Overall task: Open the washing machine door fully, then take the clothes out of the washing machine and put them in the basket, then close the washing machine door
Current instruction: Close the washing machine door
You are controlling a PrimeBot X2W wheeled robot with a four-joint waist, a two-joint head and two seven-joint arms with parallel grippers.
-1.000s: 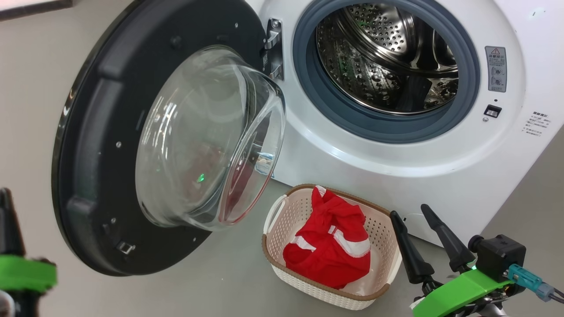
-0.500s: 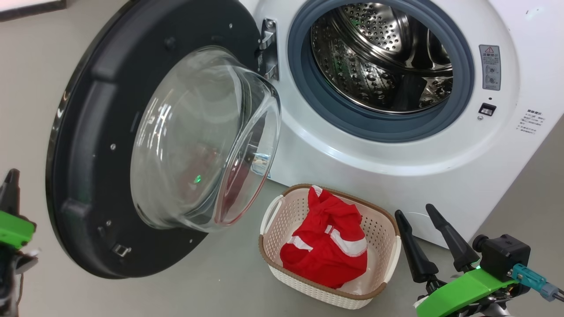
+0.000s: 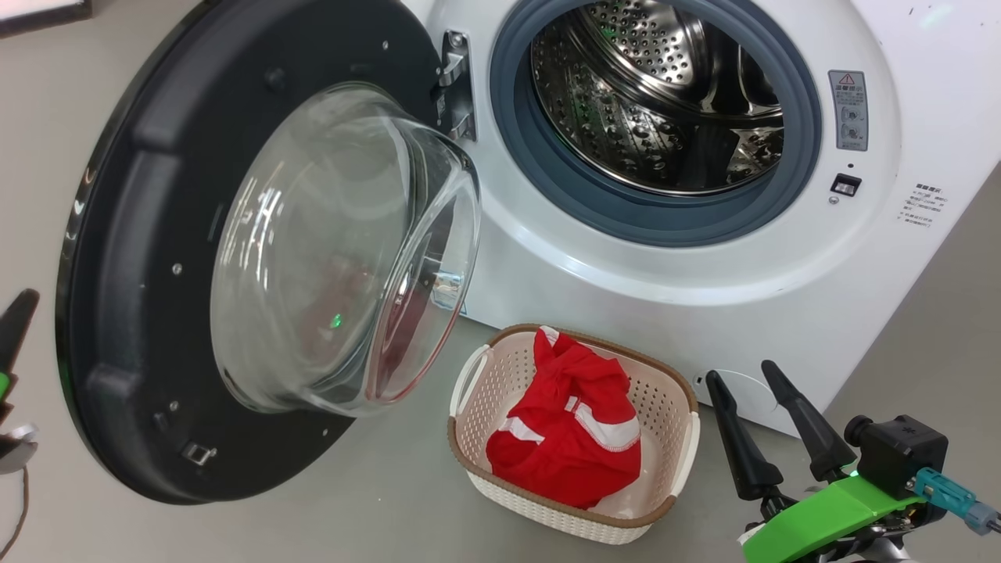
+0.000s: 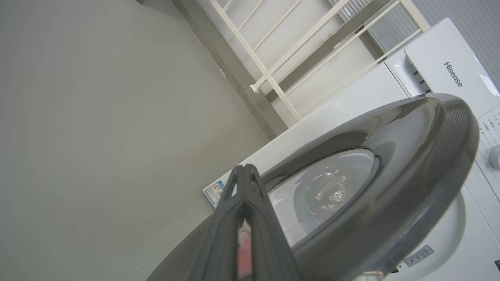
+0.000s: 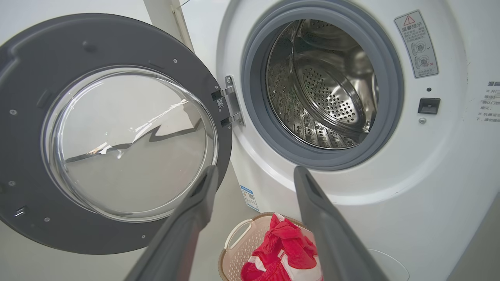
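Head view has the washing machine filling the upper right of the frame, its steel drum open to sight. Its door stands swung wide across the left half, glass bowl bulging toward me. At lower centre the basket sits on the floor, just in front of the machine, with the red clothes heaped inside it. My right gripper hovers at lower right, just beside the basket, fingers spread apart and holding nothing. My left gripper is near the door's outer rim, fingers pressed together.
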